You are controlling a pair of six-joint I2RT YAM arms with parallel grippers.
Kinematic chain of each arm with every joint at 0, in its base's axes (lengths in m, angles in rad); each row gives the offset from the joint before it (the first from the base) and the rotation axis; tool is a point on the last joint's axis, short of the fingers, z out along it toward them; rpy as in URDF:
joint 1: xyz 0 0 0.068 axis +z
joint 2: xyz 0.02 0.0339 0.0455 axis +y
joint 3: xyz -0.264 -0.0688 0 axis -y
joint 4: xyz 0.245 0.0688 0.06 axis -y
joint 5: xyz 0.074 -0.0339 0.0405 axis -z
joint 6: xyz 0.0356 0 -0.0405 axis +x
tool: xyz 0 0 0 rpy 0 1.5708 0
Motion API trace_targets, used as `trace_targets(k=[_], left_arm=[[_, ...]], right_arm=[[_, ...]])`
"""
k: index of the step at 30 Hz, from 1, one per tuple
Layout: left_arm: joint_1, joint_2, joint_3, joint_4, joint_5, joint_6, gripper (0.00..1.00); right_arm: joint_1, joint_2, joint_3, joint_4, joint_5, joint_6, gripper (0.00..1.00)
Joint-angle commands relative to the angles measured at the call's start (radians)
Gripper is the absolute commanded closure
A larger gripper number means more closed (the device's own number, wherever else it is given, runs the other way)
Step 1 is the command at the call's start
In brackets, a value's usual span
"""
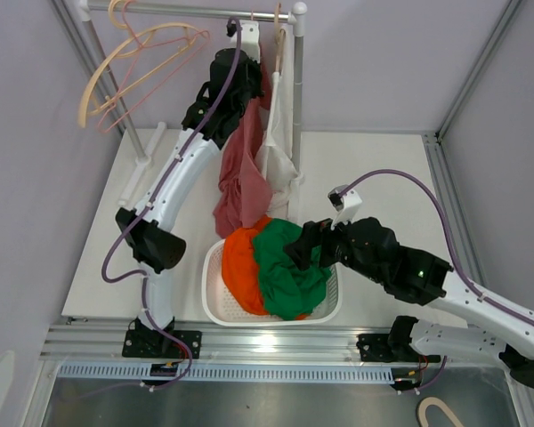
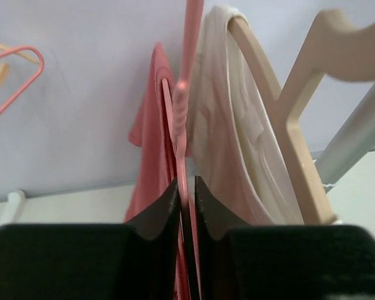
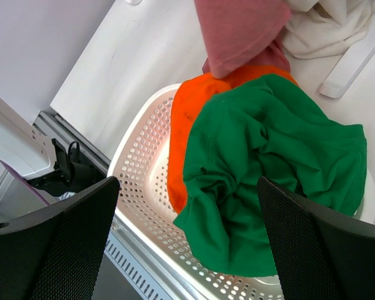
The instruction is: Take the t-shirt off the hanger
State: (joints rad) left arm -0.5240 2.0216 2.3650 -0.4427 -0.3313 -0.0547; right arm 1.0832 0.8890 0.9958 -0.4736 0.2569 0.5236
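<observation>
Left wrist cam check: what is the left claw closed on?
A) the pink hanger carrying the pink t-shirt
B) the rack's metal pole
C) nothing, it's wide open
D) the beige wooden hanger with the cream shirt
A: the left claw pinches the thin pink hanger, which carries the pink t-shirt; the beige hanger stands apart beside it.

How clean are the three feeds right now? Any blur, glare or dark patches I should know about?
Top external: even light, no glare, the pink shirt sharp. Left wrist: the left gripper is a dark blur, and the pink hanger it pinches looks soft. Right wrist: the right gripper is sharp at both sides, and the green shirt between is crisp.
</observation>
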Motion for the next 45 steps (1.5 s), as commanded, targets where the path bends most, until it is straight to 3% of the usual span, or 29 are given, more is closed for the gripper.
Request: trace_targets(k=[1, 3, 14, 19, 22, 26, 30, 34, 40, 45], left_arm=[[-0.024, -0.086, 0.063, 0.093, -0.063, 0.096, 0.86], [-0.030, -0.101, 0.091, 0.102, -0.090, 0.131, 0.99], [-0.031, -0.193, 0.099, 0.127, -0.169, 0.202, 0.99], [-0.031, -0.236, 0.099, 0.115, -0.294, 0.233, 0.99], [-0.033, -0.273, 0.077, 0.006, -0.388, 0.158, 0.99], [-0.045, -0.357, -0.071, -0.100, -0.481, 0.056, 0.99], [-0.054, -0.432, -0.133, -0.232, -0.489, -0.109, 0.99], [-0.079, -0.457, -0.145, -0.333, -0.512, -0.165, 0.99], [-0.108, -0.471, -0.145, -0.393, -0.500, -0.203, 0.99], [-0.122, -0.489, -0.193, -0.392, -0.506, -0.217, 0.99]], right_arm=[[-0.002, 0.010, -0.003, 0.033, 0.005, 0.003, 0.04], [-0.002, 0.016, -0.006, 0.041, 0.001, 0.001, 0.04], [0.000, 0.065, 0.001, 0.081, -0.036, -0.007, 0.03], [-0.002, 0.080, 0.007, 0.108, -0.060, -0.025, 0.03], [0.000, 0.099, 0.026, 0.168, -0.084, -0.086, 0.03], [0.052, 0.117, 0.015, 0.370, -0.064, -0.256, 0.01], [0.101, 0.117, -0.065, 0.611, -0.056, -0.392, 0.01], [0.101, 0.163, -0.091, 0.811, -0.111, -0.442, 0.01], [0.112, 0.321, -0.013, 0.917, -0.192, -0.476, 0.01], [0.113, 0.462, 0.124, 0.906, -0.246, -0.452, 0.01]])
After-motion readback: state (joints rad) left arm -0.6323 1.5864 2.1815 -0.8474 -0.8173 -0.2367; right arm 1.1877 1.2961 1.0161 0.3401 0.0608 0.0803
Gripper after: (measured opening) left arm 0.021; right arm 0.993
